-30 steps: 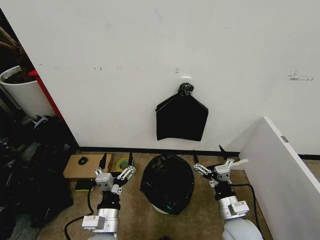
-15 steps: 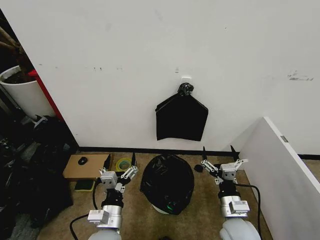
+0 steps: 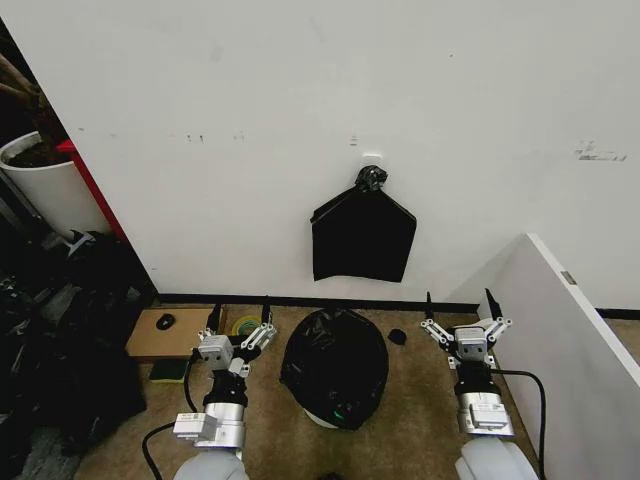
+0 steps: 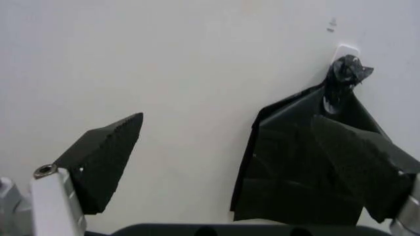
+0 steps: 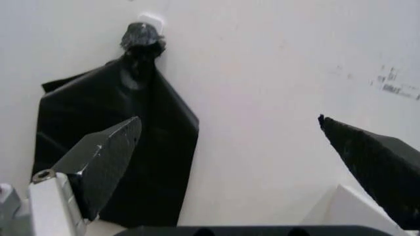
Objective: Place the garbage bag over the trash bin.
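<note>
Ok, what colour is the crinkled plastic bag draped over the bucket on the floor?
Glossy black; the crinkled garbage bag shows best in the head view.

The right gripper (image 3: 459,310) has moved away from the garbage bag (image 3: 335,362). A sec ago it was leaning in near the bag's right side. Now it's well apart from it, farther right, next to the white board (image 3: 560,340), and it's roughly level w/ its fingers (image 3: 430,305) pointing at the far wall. Its fingers are spread wide. A small black thing (image 3: 397,336) on the floor btwn bag and gripper shows now; before, the gripper hid it.

The left gripper (image 3: 240,312) has moved a bit too. It's at about the same angle as before, fingers apart, just left of the bag.
</note>
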